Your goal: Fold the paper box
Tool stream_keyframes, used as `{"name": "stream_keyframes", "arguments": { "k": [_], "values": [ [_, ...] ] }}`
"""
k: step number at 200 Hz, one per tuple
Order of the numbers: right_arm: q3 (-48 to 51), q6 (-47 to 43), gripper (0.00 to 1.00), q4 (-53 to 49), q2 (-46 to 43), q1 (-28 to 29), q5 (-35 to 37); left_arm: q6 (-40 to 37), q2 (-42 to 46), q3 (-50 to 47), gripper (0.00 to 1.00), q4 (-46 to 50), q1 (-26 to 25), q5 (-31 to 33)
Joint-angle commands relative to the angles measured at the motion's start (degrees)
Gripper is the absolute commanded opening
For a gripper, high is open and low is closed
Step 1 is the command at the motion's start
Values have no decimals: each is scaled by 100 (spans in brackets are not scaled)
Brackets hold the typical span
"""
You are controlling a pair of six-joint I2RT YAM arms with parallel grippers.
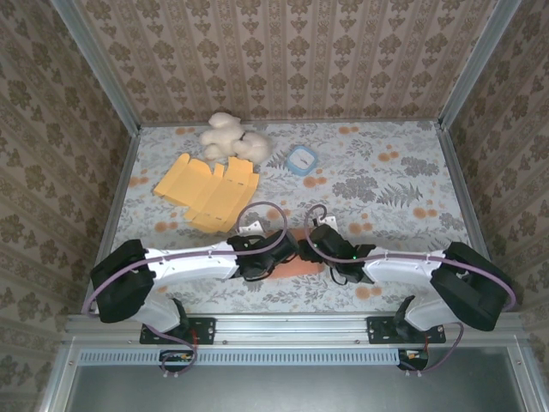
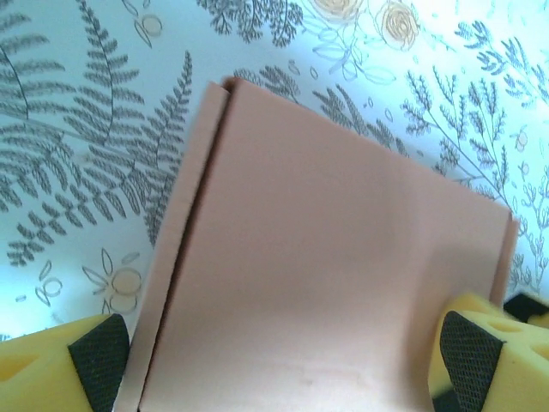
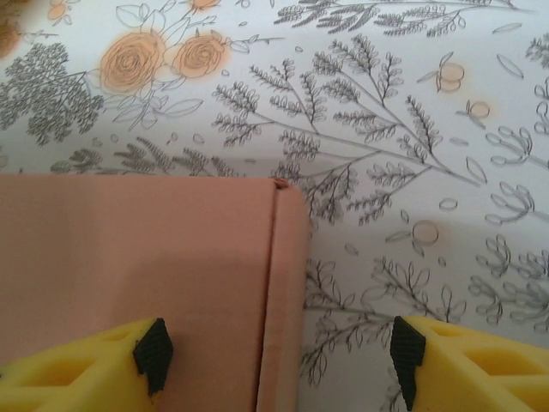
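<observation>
A narrow side flap is already creased, and the pink paper box (image 1: 302,266) stands folded up on the tabletop (image 1: 386,180), lower centre. The left gripper (image 2: 283,360) and right gripper (image 3: 280,354) are both spread apart, straddling its edges. Most folds appear done.

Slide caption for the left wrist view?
Yellow fingers of the left gripper flank the salmon-pink paper box over the fern-print tablecloth.

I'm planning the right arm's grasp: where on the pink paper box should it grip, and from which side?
Probably the creased strip along the edge of the pink paper box, from the table side: it is a raised side wall, and the right gripper straddles that edge.
</observation>
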State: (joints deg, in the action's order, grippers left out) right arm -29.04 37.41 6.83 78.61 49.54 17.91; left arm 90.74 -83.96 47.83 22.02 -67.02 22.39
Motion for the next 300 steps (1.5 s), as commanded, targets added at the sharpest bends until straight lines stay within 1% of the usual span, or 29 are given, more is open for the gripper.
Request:
{"name": "stream_keyframes", "arguments": {
  "k": [1, 32, 47, 68, 92, 115, 157, 182, 217, 262, 279, 300],
  "values": [
    [324, 393, 70, -431, -359, 137, -286, -322, -143, -126, 97, -319, 237, -25],
    [611, 613, 69, -231, -874, 223, -417, -786, -341, -273, 96, -914, 590, -335],
    [703, 643, 69, -233, -1147, 240, -423, -1041, -400, -156, 96, -843, 711, -317],
    [750, 636, 73, -362, -1525, 248, -323, -1294, -421, -17, 95, -726, 761, -206],
    [769, 623, 75, -454, -1752, 241, -197, -1409, -453, 48, 95, -699, 779, -174],
    [703, 614, 79, -422, -1573, 240, -133, -1384, -554, 45, 95, -716, 779, -213],
    [248, 293, 80, -461, -783, 233, -110, -1414, -761, 106, 95, -741, 787, -282],
    [298, 541, 80, -268, -504, 248, -181, -1464, -805, 162, 95, -753, 787, -296],
    [597, 965, 77, 112, -453, 249, -112, -1510, -875, 259, 95, -692, 787, -367],
    [862, 1283, 76, 471, -448, 264, 1, -1559, -274, 415, 97, 471, 745, 186],
    [900, 1370, 75, 556, -478, 265, -19, -1564, -3, 152, 97, 427, 709, 181],
    [909, 1468, 75, 567, -539, 279, -45, -1593, 260, -238, 97, 146, 661, 10]
  ]
}}
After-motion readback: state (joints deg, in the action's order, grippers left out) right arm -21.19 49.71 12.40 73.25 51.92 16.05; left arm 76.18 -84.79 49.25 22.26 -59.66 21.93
